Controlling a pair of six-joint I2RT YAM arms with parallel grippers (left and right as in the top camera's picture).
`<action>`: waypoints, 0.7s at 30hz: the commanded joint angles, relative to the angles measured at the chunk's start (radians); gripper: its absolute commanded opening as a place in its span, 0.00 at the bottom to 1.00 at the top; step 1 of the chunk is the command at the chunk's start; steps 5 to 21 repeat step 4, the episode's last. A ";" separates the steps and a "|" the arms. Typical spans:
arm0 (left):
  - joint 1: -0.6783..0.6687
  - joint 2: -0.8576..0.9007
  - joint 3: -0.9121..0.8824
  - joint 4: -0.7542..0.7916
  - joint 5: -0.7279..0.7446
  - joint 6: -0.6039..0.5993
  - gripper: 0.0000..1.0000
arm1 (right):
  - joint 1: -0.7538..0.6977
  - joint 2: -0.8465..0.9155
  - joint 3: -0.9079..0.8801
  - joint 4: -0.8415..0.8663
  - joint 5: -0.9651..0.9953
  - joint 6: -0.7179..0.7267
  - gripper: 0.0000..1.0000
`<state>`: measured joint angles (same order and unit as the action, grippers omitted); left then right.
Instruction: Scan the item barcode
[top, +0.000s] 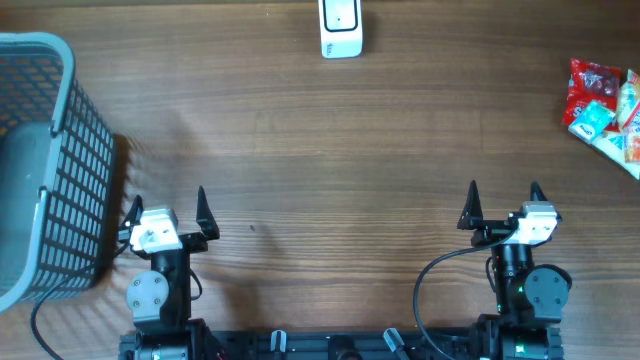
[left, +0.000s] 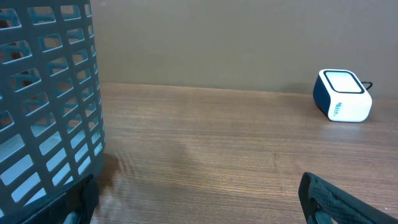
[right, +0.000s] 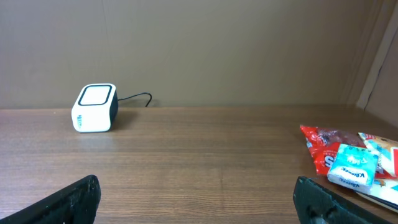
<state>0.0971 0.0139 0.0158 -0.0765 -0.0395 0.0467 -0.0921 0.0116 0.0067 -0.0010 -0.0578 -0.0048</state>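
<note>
Overhead: left gripper (top: 167, 203) and right gripper (top: 503, 195) gape empty; boxy white scanner (top: 340, 28), gridded plastic basket (top: 88, 160), crinkly packets (top: 598, 98).

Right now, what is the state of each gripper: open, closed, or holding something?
The left gripper is open and holds nothing.
The right gripper is open and holds nothing.
</note>
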 joint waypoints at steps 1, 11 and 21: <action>-0.006 -0.010 -0.010 0.006 0.009 -0.009 1.00 | 0.004 -0.008 -0.002 0.003 0.006 0.007 0.99; -0.006 -0.010 -0.010 0.006 0.008 -0.009 1.00 | 0.004 -0.008 -0.002 0.003 0.006 0.008 1.00; -0.006 -0.010 -0.010 0.006 0.008 -0.009 1.00 | 0.004 -0.008 -0.002 0.003 0.006 0.008 1.00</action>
